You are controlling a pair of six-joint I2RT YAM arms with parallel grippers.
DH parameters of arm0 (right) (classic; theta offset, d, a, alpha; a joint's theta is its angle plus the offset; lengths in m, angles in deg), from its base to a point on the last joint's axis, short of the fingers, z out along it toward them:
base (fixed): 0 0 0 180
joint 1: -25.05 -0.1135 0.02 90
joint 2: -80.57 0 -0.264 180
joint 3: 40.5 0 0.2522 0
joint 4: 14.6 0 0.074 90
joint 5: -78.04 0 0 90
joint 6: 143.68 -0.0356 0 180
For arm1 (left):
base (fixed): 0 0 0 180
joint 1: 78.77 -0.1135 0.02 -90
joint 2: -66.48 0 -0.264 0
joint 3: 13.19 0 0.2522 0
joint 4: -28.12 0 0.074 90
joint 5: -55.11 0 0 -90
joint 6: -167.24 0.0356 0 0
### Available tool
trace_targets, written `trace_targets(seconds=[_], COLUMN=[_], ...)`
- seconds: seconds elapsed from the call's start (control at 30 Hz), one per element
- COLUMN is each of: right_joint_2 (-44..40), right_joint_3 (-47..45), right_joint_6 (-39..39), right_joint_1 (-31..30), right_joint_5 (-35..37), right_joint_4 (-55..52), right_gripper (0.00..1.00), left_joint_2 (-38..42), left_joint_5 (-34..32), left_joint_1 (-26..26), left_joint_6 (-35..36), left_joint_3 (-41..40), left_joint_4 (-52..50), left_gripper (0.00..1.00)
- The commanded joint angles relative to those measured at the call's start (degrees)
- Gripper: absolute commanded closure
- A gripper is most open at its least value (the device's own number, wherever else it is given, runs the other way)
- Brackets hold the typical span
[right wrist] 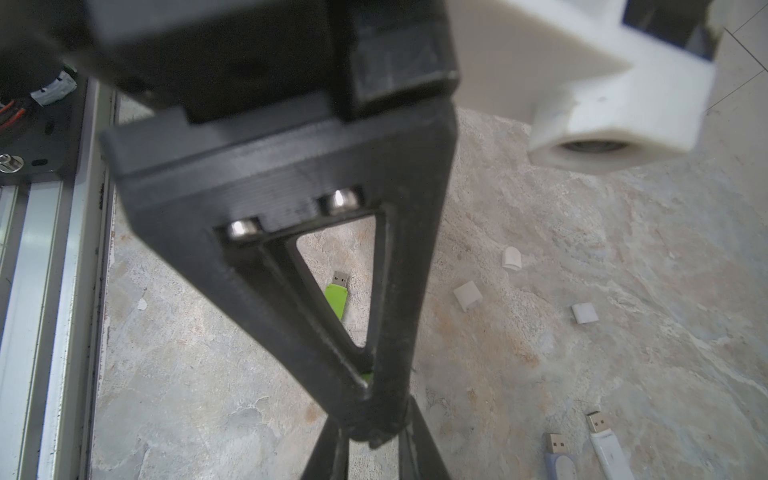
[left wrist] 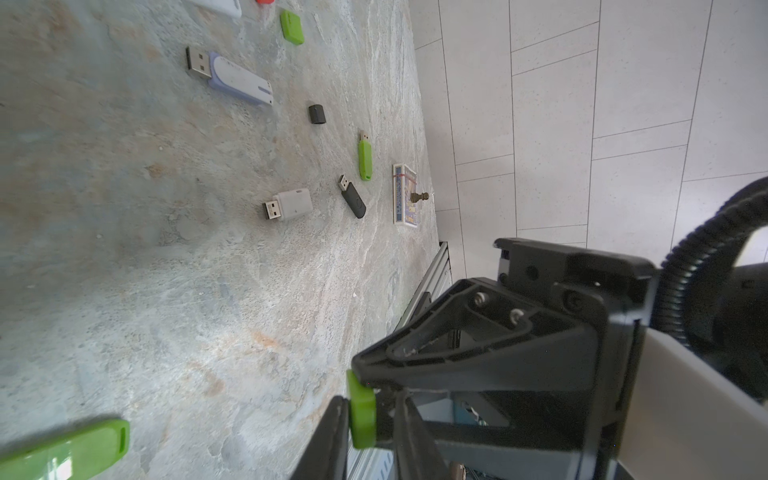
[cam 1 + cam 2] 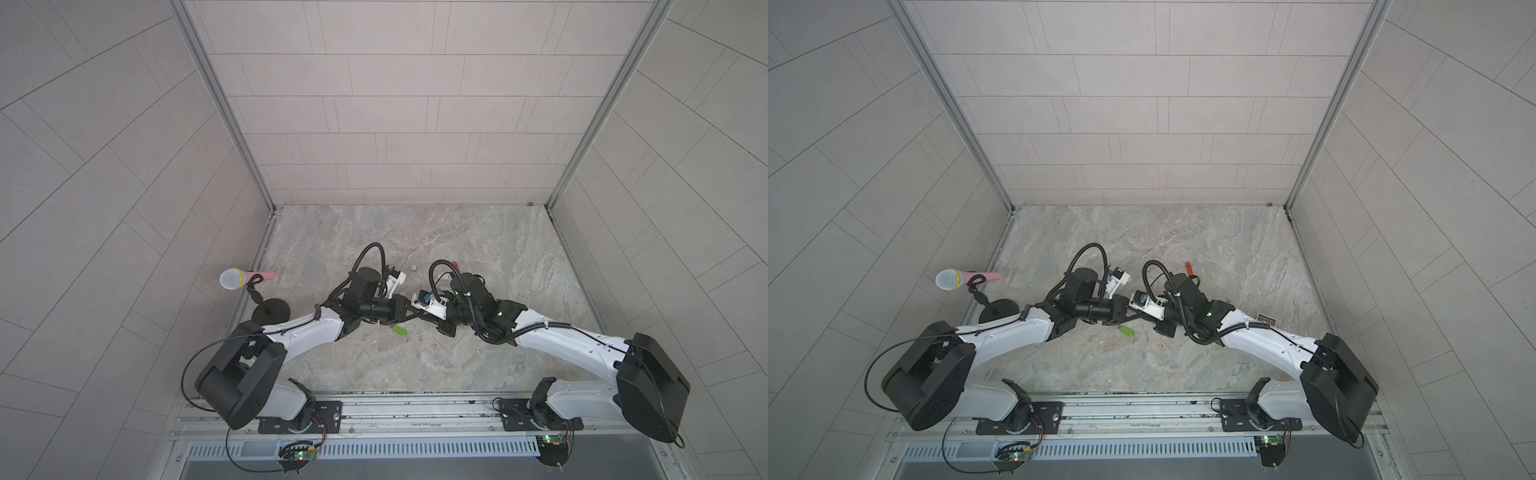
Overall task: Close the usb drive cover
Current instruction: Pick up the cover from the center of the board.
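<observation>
Green USB piece (image 2: 361, 415) sits clamped in the closed right gripper (image 2: 365, 390). Left gripper (image 1: 376, 399) closure is unclear; align before pressing.

1. Left arm (image 3: 303, 332) and right arm (image 3: 561, 343): white shells, black joint housings.
2. Black ribbed conduit (image 2: 702, 237) at each wrist.
3. Fingers (image 1: 187, 199) black, triangular, open-framed; two silver screws (image 1: 243, 227).
4. Green light (image 3: 501, 313) on right arm; white camera mount (image 1: 582, 83).

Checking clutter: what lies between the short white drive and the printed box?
A black usb drive, plug bare, lies between the short white drive and the printed box, in the left wrist view.
</observation>
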Motion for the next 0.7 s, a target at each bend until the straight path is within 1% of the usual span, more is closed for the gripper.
trace_targets(seconds=[0.0,0.1,0.2,0.3,0.37,0.47,0.53,0.67], right_joint_2=[-0.36,-0.53,-1.42,-3.22,-4.89,-7.05,-7.3,-3.62], right_joint_3=[0.71,0.45,-0.32,-1.62,-2.46,-3.38,-3.22,0.43], right_joint_6=[-1.04,-1.33,-1.38,-1.6,-2.05,-5.07,-8.58,-14.53], right_joint_1=[-0.3,-0.26,-0.26,-0.26,-0.2,0.22,0.77,1.23], right_joint_5=[-1.8,-1.46,-0.95,1.02,2.95,5.76,5.9,4.86], right_joint_4=[7.33,7.1,6.65,5.35,3.77,1.18,-0.49,-6.46], right_gripper=[0.8,0.8,0.79,0.76,0.72,0.67,0.66,0.66], left_joint_2=[-0.71,-0.38,0.18,1.35,2.71,5.19,7.1,10.02], left_joint_5=[0.53,0.57,0.27,-0.21,-0.58,-1.34,-1.47,0.29], left_joint_1=[0.38,0.4,0.28,-0.25,-1.41,-4.37,-7.0,-12.78], left_joint_6=[1.29,1.29,1.53,1.73,2.07,2.3,2.26,2.83], left_joint_3=[0.81,0.95,1.01,0.82,0.77,-0.18,-1.16,-2.35], left_joint_4=[-2.76,-2.85,-3.26,-3.73,-4.6,-5.88,-6.49,-8.91], left_gripper=[0.81,0.87,0.88,0.89,0.9,0.9,0.9,0.9])
